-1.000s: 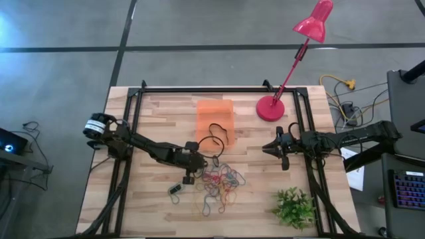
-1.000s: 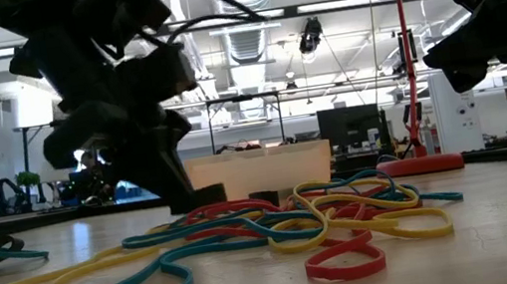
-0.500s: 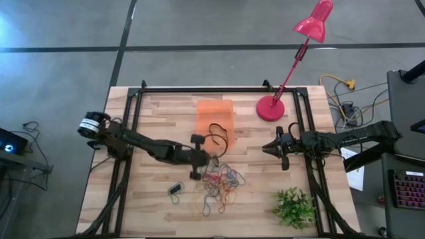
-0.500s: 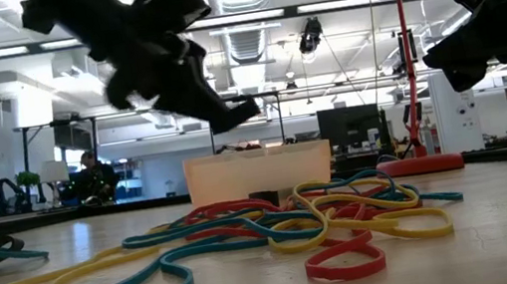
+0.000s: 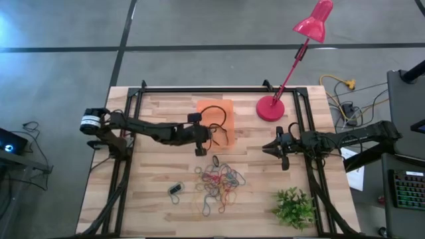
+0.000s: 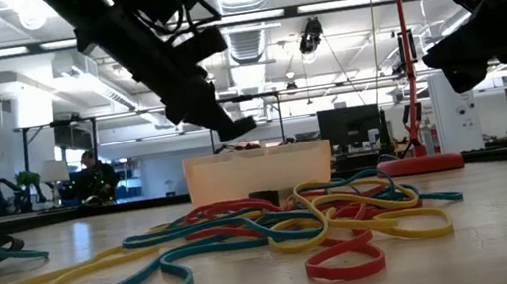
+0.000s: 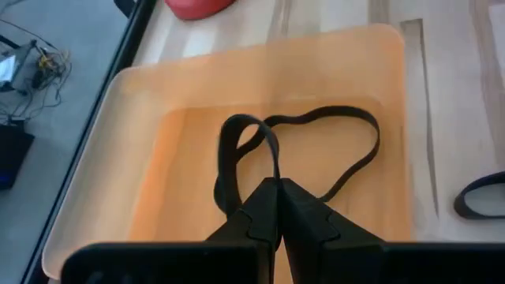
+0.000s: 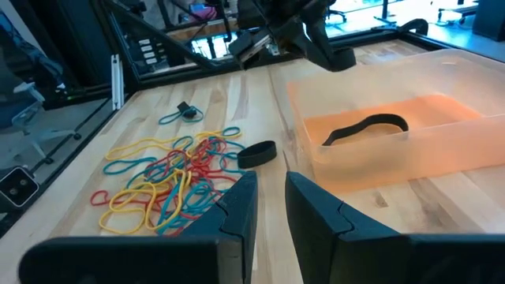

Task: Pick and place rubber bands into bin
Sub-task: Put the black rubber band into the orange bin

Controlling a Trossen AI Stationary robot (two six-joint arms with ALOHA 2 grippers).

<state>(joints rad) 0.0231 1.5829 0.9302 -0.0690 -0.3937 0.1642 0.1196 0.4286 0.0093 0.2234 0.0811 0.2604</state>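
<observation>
The orange translucent bin point(image 5: 202, 104) point(image 8: 442, 150) sits at the table's far middle. My left gripper point(image 7: 277, 185) point(image 6: 239, 124) hovers shut just above it, with a black rubber band point(image 7: 347, 118) at its fingertips. That band also shows inside the bin in the right wrist view point(image 8: 367, 126). The pile of red, yellow, blue and green rubber bands point(image 5: 219, 182) point(image 6: 276, 224) lies on the wood nearer than the bin. My right gripper point(image 8: 272, 209) point(image 5: 279, 149) waits open above the table's right side, touching nothing. My left gripper pinches the black rubber band between its two shut fingertips at a twisted stretch of the loop point(image 7: 272, 162). It comes from above the bin's near-left side, slanting down. The rest of the loop point(image 7: 371, 138) sags away from the fingers and appears to lie on the bin's floor.
A short thick black band point(image 8: 256, 154) point(image 5: 216, 161) lies between bin and pile. A black cable loop point(image 5: 231, 123) from the left wrist arcs over the bin. The red lamp base point(image 5: 269, 108) stands right of the bin. A small dark clip point(image 5: 174, 190) and a plant point(image 5: 292, 207) lie near.
My left gripper has risen from the table at the pile's left edge and swung toward the far edge, ending above the bin. The pile of coloured bands has stayed in place.
</observation>
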